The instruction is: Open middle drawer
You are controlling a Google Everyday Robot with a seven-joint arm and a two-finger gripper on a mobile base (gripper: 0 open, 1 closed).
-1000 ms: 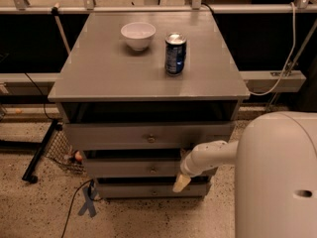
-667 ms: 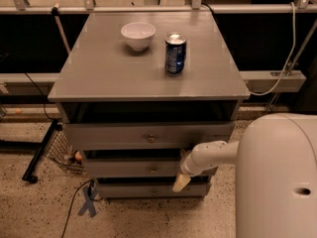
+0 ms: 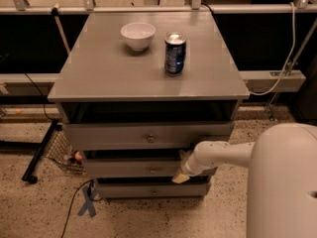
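Observation:
The middle drawer [image 3: 124, 168] is the second grey front of the cabinet, with a small round knob [image 3: 153, 170] at its centre. A dark gap shows above its front. My gripper [image 3: 181, 176] is on the end of the white arm [image 3: 223, 154], which comes in from the right. It sits low against the right part of the middle drawer's front, a little right of the knob. The arm hides the drawer's right end.
The taller top drawer [image 3: 109, 135] is above and the lowest drawer [image 3: 129, 190] below. A white bowl [image 3: 137, 34] and a blue can [image 3: 175, 53] stand on the cabinet top [image 3: 99, 73]. My white body [image 3: 282, 182] fills the lower right. Cables and a black stand leg [image 3: 39, 152] lie on the floor at left.

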